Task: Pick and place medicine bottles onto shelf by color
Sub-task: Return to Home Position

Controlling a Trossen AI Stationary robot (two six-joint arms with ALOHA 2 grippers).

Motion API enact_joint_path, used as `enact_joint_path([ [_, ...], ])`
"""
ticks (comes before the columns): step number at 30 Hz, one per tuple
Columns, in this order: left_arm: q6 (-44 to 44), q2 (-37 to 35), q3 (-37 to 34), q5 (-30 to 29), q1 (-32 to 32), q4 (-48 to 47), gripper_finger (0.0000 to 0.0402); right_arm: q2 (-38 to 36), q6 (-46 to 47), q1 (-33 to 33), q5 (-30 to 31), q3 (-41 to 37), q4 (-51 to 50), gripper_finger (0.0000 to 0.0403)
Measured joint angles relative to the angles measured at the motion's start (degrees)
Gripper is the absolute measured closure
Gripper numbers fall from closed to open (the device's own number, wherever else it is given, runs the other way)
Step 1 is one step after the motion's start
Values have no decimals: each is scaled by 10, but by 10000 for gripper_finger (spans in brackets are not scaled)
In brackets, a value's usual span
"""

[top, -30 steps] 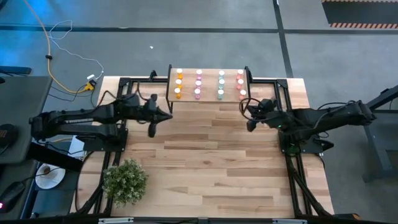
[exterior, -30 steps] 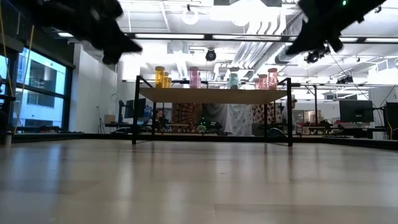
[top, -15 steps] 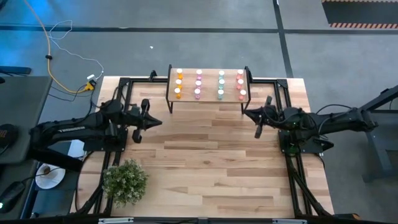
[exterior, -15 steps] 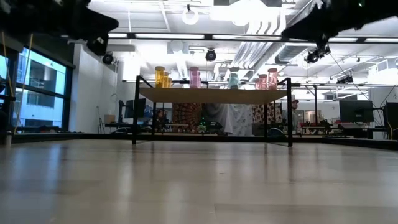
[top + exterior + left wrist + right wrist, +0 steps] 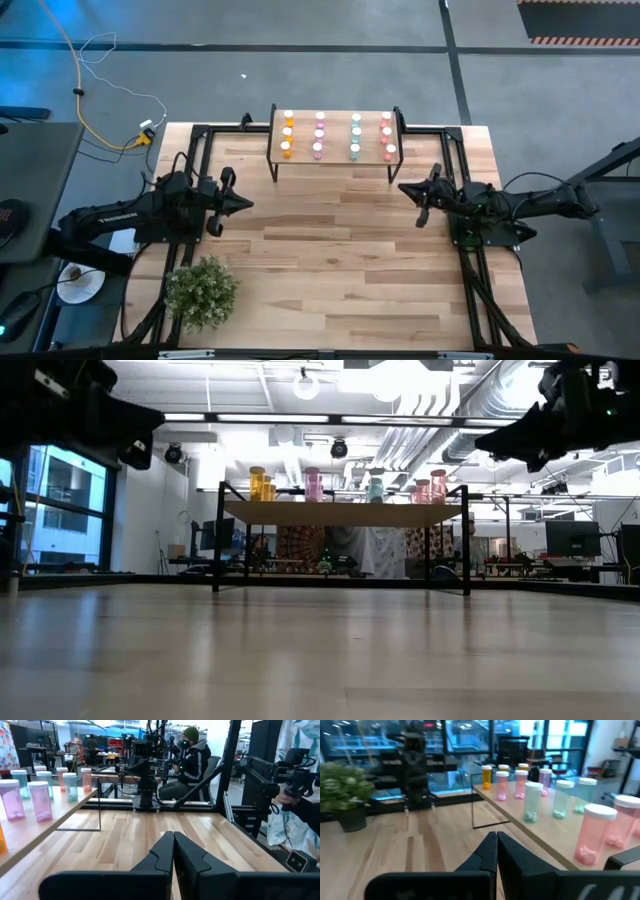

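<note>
Clenching jaws, left gripper [image 5: 173, 836] and right gripper [image 5: 497, 836] hover near the shelf [image 5: 337, 136] (labels [image 5: 530, 806] unreadable).

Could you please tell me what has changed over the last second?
Both arms drew back from the shelf: the left gripper toward the table's left side, the right gripper toward its right. Nothing was grasped or released. The shelf and medicine bottles stayed put.

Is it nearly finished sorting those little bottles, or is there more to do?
It looks finished. Twelve medicine bottles stand on the shelf in four colour columns. The left gripper and right gripper are both shut, holding nothing, apart from the shelf. I see no bottle off the shelf, so seemingly nothing is left.
</note>
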Motion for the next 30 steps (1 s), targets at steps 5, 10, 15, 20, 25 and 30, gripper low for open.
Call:
enact_joint_path([
  [5,0,-35,-34,0,0,0,401,-37,-9,0,-36,-40,23,403],
  [10,7,-59,-42,3,0,-15,401,-59,-12,0,-47,-78,57,403],
  [15,23,-66,-42,4,0,-34,401,-63,-16,1,-48,-78,48,403],
  [20,48,-66,-42,-9,0,-34,401,-63,-24,1,-48,-78,29,403],
  [25,61,-66,-42,-79,0,-35,401,-63,-19,1,-47,-78,29,403],
  [30,72,-66,-42,-121,0,-48,401,-63,-9,1,-40,-78,54,403],
])
